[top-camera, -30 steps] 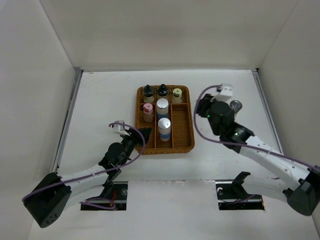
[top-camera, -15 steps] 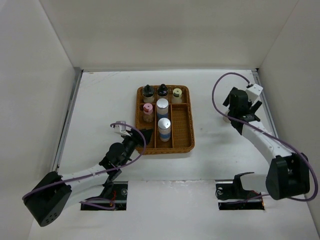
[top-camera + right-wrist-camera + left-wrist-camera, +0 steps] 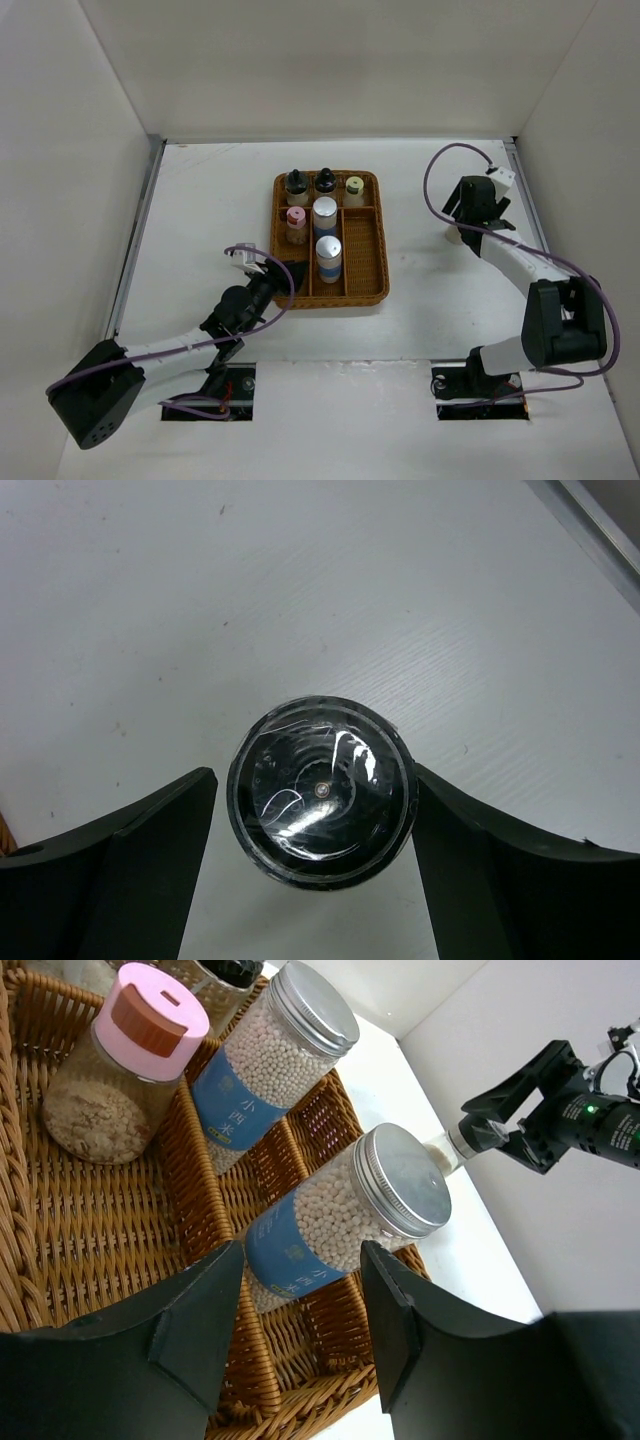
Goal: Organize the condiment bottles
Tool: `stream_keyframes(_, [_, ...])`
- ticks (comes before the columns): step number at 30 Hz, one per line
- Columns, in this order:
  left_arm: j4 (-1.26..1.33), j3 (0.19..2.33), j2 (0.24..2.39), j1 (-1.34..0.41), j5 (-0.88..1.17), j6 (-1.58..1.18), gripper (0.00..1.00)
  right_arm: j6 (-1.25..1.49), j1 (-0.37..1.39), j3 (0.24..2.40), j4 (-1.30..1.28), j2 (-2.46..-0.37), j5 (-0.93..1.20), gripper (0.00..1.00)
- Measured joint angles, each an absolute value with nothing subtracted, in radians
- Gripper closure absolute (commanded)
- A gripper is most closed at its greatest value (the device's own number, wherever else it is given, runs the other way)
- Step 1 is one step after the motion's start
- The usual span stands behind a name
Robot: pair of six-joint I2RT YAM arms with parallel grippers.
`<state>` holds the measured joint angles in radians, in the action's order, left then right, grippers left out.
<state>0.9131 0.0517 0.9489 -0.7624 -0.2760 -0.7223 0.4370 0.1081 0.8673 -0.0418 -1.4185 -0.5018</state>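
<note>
- Your right arm has swung out to the far right side since a second ago, and the right gripper (image 3: pixel 465 220) now stands over the black-capped shaker (image 3: pixel 320 788). Your left arm and the six bottles in the wicker tray (image 3: pixel 365 255) sit as they did.
- Top view: the tray is mid-table (image 3: pixel 200 220). Two black-capped bottles (image 3: pixel 295 183) (image 3: pixel 325 181) and a yellowish-capped bottle (image 3: pixel 354 187) fill its far row. The pink-capped bottle (image 3: pixel 296 218) stands in the left column, and two white bottles (image 3: pixel 325 213) (image 3: pixel 328 255) with blue labels stand in the middle one. The right compartment is bare wicker. Your left gripper (image 3: pixel 288 268) hangs at the tray's near left corner. The shaker is well apart from the tray, to its right.
- Left wrist view: your left fingers are spread and hold nothing, and the nearer white bottle shows between them. Beyond it, the right gripper points down onto the shaker's top.
- Right wrist view: you look straight down on the shaker's cap, with one finger at each side. The fingers are spread. A thin strip of table shows beside one finger, and the other sits right against the cap, so it reads as not yet clamped.
</note>
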Motion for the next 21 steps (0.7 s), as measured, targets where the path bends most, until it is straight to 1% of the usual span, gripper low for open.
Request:
stream_keyframes(4, [0.912, 0.052, 0.950, -0.762, -0.276, -0.722, 0.51, 0.435, 0.097, 0.867, -0.039, -1.430, -0.496, 0.40])
stream_keyframes(5, [0.911, 0.052, 0.950, -0.762, -0.276, -0.721, 0.51, 0.437, 0.097, 0.867, -0.039, -1.430, -0.497, 0.43])
stream_keyframes(6, [0.911, 0.052, 0.950, -0.762, -0.276, -0.721, 0.51, 0.434, 0.097, 0.867, -0.039, -1.430, -0.497, 0.44])
stream_keyframes(9, [0.911, 0.052, 0.950, -0.761, -0.276, -0.720, 0.51, 0.426, 0.115, 0.867, -0.052, -1.412, -0.503, 0.47])
stream_keyframes(11, [0.911, 0.052, 0.950, -0.760, -0.276, -0.719, 0.51, 0.413, 0.158, 0.867, -0.070, -1.372, -0.513, 0.47])
stream_keyframes(17, [0.909, 0.052, 0.959, -0.753, -0.276, -0.714, 0.51, 0.395, 0.406, 0.878, -0.051, -1.188, -0.519, 0.47])
stream_keyframes(21, [0.910, 0.052, 0.957, -0.747, -0.277, -0.714, 0.51, 0.395, 0.553, 0.926, -0.019, -1.199, -0.513, 0.47])
